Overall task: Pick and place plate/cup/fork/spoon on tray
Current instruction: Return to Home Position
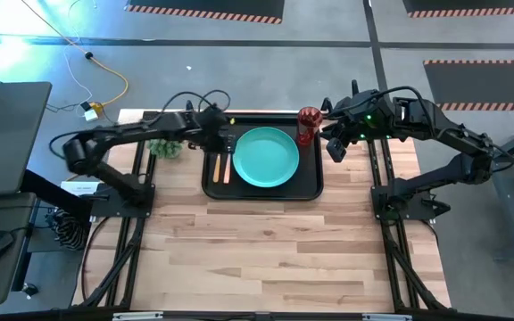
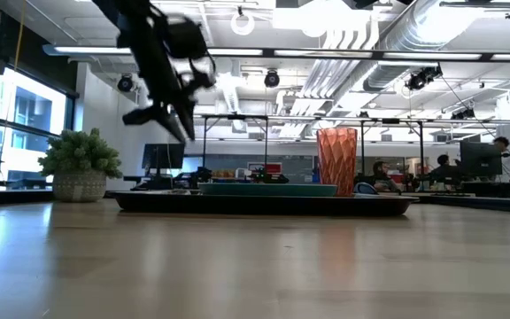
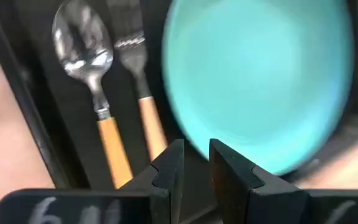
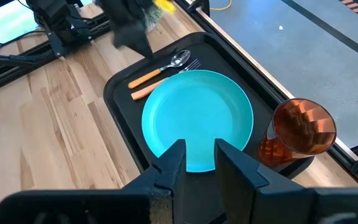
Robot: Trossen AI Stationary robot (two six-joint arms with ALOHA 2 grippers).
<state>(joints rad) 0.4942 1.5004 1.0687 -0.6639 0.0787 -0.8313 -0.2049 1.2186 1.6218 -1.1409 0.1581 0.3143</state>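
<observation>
Nowhere readable writing: plate [image 4: 197, 118], cup [image 4: 300, 134], tray [image 4: 120, 93].

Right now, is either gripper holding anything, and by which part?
Nothing is held. The left gripper hangs above the tray, the right gripper off to the right of the plate; both have fingers nearly closed with nothing between.

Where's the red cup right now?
In the high view, the cup stands upright in the tray's far right corner, just beside the plate, near the right gripper.

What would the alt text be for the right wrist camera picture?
A teal plate sits in a black tray, with a spoon and fork beside it and a red cup upright in a corner. The right gripper hovers nearby, empty.
</observation>
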